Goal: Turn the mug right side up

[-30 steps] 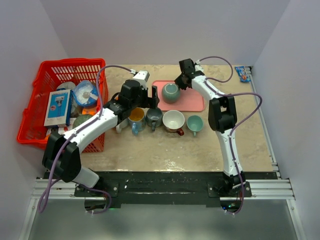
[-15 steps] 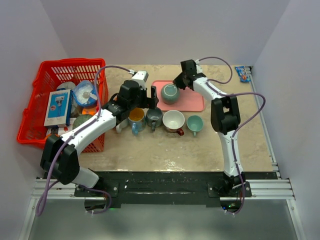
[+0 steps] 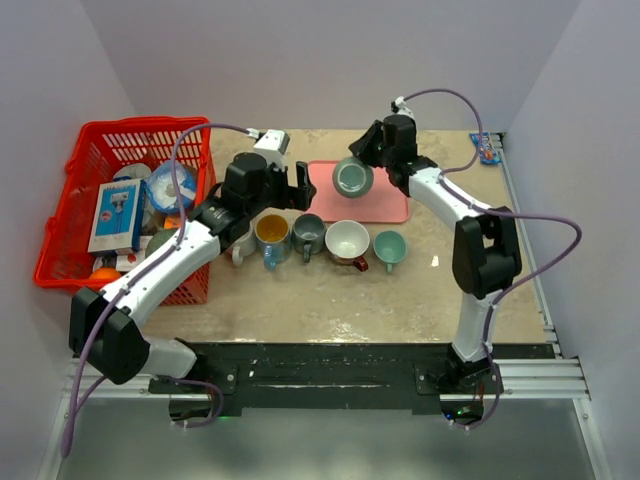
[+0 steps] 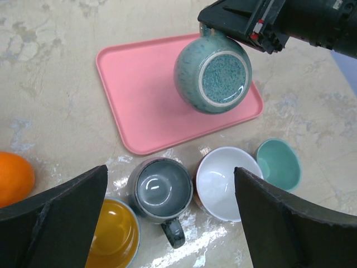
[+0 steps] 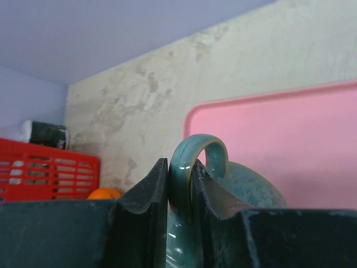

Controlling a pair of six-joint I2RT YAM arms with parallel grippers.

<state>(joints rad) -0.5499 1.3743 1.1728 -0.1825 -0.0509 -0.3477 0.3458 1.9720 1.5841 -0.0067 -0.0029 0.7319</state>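
Observation:
The teal speckled mug (image 3: pixel 352 177) hangs above the pink tray (image 3: pixel 385 206), its base facing up and a little tilted. My right gripper (image 3: pixel 372 150) is shut on the mug's handle (image 5: pixel 192 159), which is pinched between the two fingers. The left wrist view shows the mug's round base (image 4: pixel 222 77) and the right gripper (image 4: pixel 245 25) behind it. My left gripper (image 3: pixel 297 188) is open and empty. It hovers near the left edge of the tray (image 4: pixel 139 95).
Upright in a row in front of the tray stand a yellow cup (image 3: pixel 272 230), a grey mug (image 3: pixel 308 232), a white cup (image 3: pixel 347 240) and a small teal cup (image 3: pixel 389 246). A red basket (image 3: pixel 62 262) full of items is at left. An orange (image 4: pixel 11 178) lies by the basket.
My right gripper has lifted the teal mug off the tray by its handle, and the arm has swung right and back. My left arm has risen slightly.

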